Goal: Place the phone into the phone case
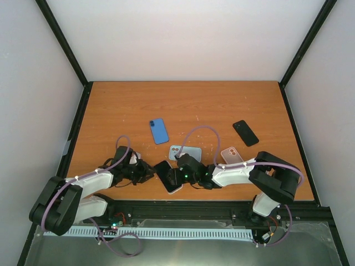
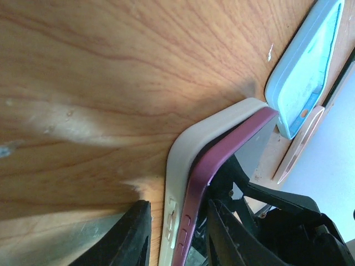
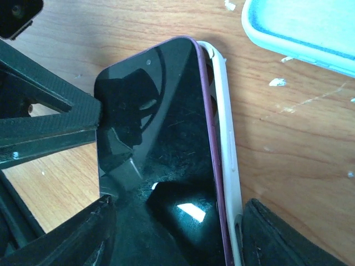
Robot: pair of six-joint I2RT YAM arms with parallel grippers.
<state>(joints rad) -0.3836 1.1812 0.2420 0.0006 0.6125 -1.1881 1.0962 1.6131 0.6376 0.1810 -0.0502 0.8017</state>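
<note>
A phone with a black screen and purple rim lies tilted in a white case near the table's front edge. In the right wrist view the phone has its right side in the case. My right gripper spans their width, one finger on the phone's left edge and one on the case; it also shows from above. My left gripper comes from the left. Its jaws straddle the edge of the case and phone, with small gaps.
A light blue case lies just behind the phone, and also shows in the left wrist view and the right wrist view. A pink case, a blue phone and a black phone lie farther back.
</note>
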